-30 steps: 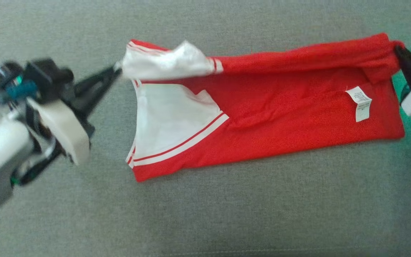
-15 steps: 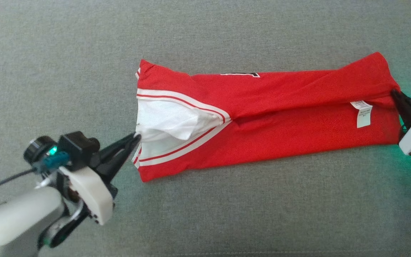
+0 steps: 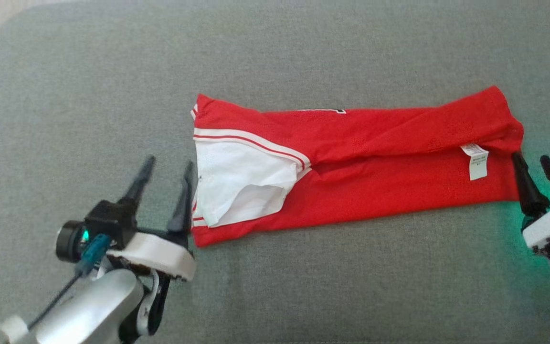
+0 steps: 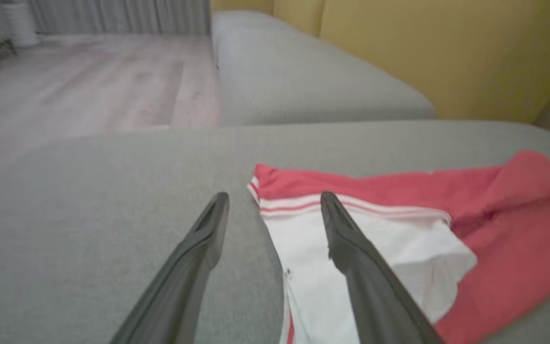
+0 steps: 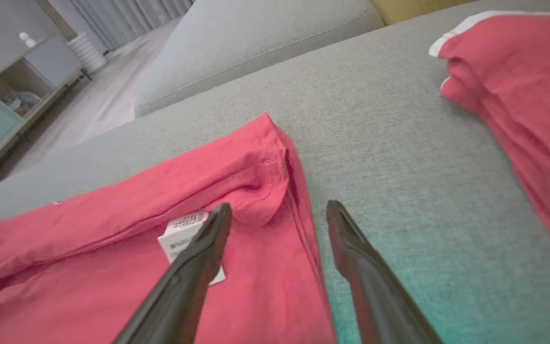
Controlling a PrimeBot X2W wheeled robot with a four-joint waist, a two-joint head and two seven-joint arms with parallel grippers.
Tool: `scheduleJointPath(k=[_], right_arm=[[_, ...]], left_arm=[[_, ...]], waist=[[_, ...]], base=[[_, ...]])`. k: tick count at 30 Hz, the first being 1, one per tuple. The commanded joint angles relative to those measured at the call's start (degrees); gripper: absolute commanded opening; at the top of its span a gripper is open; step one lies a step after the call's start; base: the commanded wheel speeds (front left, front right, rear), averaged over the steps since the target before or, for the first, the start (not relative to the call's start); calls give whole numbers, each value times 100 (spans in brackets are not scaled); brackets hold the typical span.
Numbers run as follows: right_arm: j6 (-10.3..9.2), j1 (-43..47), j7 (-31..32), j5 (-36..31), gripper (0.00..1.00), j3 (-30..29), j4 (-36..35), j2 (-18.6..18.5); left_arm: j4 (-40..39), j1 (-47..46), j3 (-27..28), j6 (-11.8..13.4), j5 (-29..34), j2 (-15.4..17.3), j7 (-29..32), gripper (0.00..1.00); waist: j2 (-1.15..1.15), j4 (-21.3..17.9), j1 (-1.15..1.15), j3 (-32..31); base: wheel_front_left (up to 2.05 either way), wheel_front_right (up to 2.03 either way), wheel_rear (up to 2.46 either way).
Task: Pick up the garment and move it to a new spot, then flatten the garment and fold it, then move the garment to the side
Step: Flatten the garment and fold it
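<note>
Red jersey [image 3: 375,162] lying folded lengthwise into a long band on a grey sofa cushion [image 3: 303,57], its long axis running left to right across the head view. The left end shows a white panel [image 3: 237,181] bordered by red and white stripes; a white care label [image 3: 476,161] lies on the cloth near the right end. Left gripper [image 3: 170,161]: fingers spread wide and holding nothing, set just beside the jersey's left edge (in the left wrist view one finger overlaps the white panel's edge, and contact cannot be told). Right gripper [image 3: 529,157]: fingers likewise parted and empty, just beside the right end, one finger crossing the label in the right wrist view. A second red garment [image 5: 518,95] with white trim lies apart on the same cushion. A yellow backrest [image 4: 447,57] stands behind.
</note>
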Motion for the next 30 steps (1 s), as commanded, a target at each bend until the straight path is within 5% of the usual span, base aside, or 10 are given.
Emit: scheduleJointPath(k=[1, 7, 21, 22, 25, 30], right_arm=[[39, 4, -118, -33, 100, -53, -148, -115], [39, -51, -389, -306, 100, -666, 209, 240], [39, -581, 31, -1007, 100, -1115, 2213, 831], [39, -542, 86, -992, 96, -1085, 2212, 888], [39, -425, 236, -908, 0, -1013, 2152, 1007], [39, -364, 145, -825, 0, -1000, 1953, 989]], left_arm=[[-157, -37, 444, 83, 191, 100, -66, 100], [-508, 1197, 2027, 179, 1818, -758, -69, 100], [-517, 1912, 3154, -1022, 3396, -1753, -70, 100], [-500, 1952, 3217, -1089, 3449, -1774, -70, 100], [-454, 2054, 3416, -1267, 3577, -1835, -71, 100], [-446, 2173, 3709, -1485, 3762, -1961, -71, 100]], waist=[[0, 43, 1, -57], [0, 244, 1, -203], [0, 732, 1, -114], [0, 726, 1, -123], [0, 707, 1, -183], [0, 651, 1, -290]], base=[[0, 0, 0], [0, 0, 0], [0, 0, 0], [0, 0, 0], [0, 0, 0], [0, 0, 0]])
